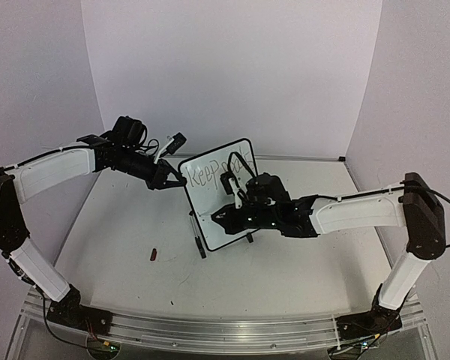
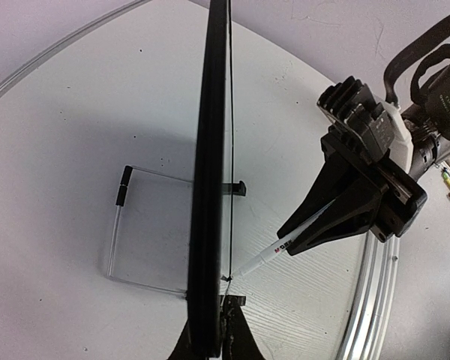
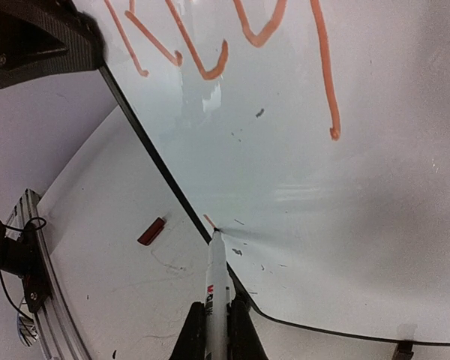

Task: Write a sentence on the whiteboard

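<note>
the small white whiteboard [image 1: 202, 196], portrait in shape with rounded corners and a thin black frame, stands tilted near the middle of the pale table [image 1: 127, 225], its long axis running up and away from the arms. the left gripper [image 1: 169, 182] is clamped together on the board's left edge and steadies it. the right gripper [image 2: 298, 238] is closed on a slim white marker pen [image 3: 216, 281] and sits in front of the writing face, so it is the nearer arm for the work. the coming move turns on the pen's place on the board: its long axis points obliquely into the face, with its tip touching the surface just beside the black frame, low on the left side. the handwritten sentence [image 1: 202, 176], thin strokes that look orange-red up close, lies above the tip, near the top. the bare white area lies to the right of the tip. in my judgement the next stroke would run rightward along that bare band. by count: one board, one pen, two grippers, one small reddish cap [image 3: 151, 231] loose on the table well apart from the board, and one line of writing that begins "keep", its end hidden behind the right arm.
</note>
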